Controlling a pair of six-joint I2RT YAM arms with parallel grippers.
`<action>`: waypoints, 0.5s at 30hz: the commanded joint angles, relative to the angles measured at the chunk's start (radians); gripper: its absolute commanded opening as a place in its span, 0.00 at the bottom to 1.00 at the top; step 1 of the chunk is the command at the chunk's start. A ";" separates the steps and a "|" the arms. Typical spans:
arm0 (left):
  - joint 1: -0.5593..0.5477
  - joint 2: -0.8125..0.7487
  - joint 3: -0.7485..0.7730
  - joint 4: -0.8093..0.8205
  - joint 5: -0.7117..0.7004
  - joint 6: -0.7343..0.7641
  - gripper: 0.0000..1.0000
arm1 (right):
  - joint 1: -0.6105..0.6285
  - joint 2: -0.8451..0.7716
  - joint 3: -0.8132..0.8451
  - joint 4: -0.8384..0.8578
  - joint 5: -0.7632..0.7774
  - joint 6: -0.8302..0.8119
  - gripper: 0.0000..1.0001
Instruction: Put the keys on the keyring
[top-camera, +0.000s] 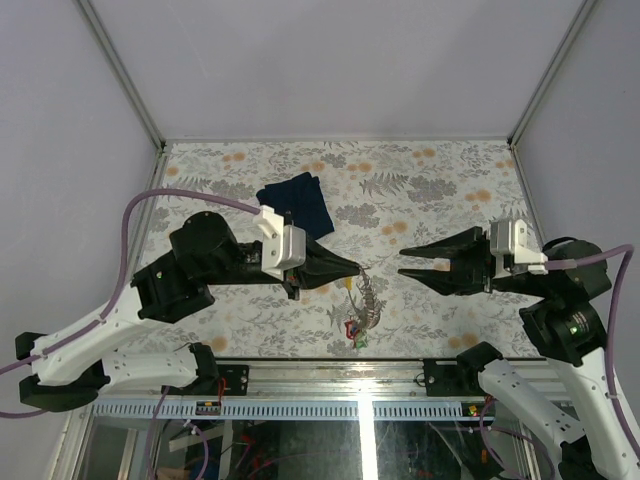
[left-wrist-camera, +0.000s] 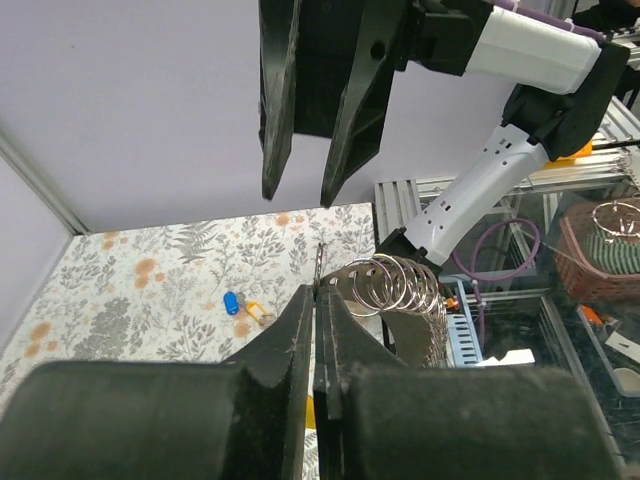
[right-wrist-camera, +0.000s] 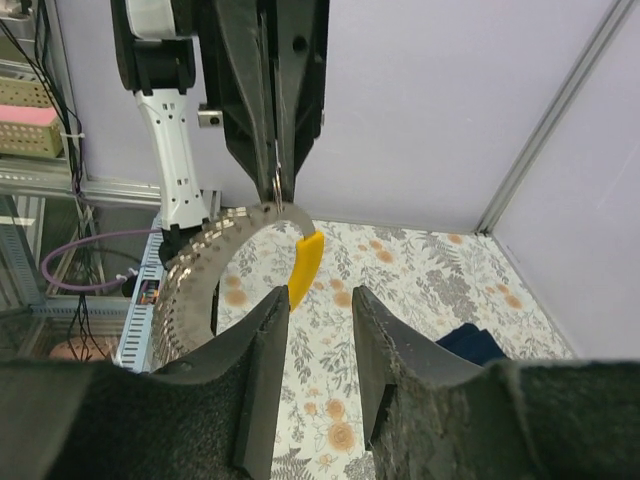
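Observation:
My left gripper is shut on the thin wire keyring, held above the table. A long row of metal wire rings runs along a curved grey strip, with a yellow tag near the top and red and green tags at the low end. My right gripper stands open a short way to the right of the left fingertips, facing them, with nothing between its fingers. Two loose keys, one with a blue tag and one with a yellow tag, lie on the table.
A dark navy folded cloth lies on the flowered table top behind the left arm. Purple walls with metal corner posts close in the back and sides. The table's metal front rail runs between the arm bases.

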 joint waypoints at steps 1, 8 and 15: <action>-0.006 -0.014 0.016 0.051 -0.047 0.082 0.00 | 0.006 -0.025 -0.058 0.100 0.052 -0.031 0.38; -0.006 -0.096 -0.146 0.216 -0.085 0.237 0.00 | 0.005 -0.028 -0.102 0.119 0.077 -0.074 0.36; -0.005 -0.141 -0.234 0.238 0.005 0.445 0.00 | 0.007 -0.059 -0.188 0.230 0.060 -0.113 0.33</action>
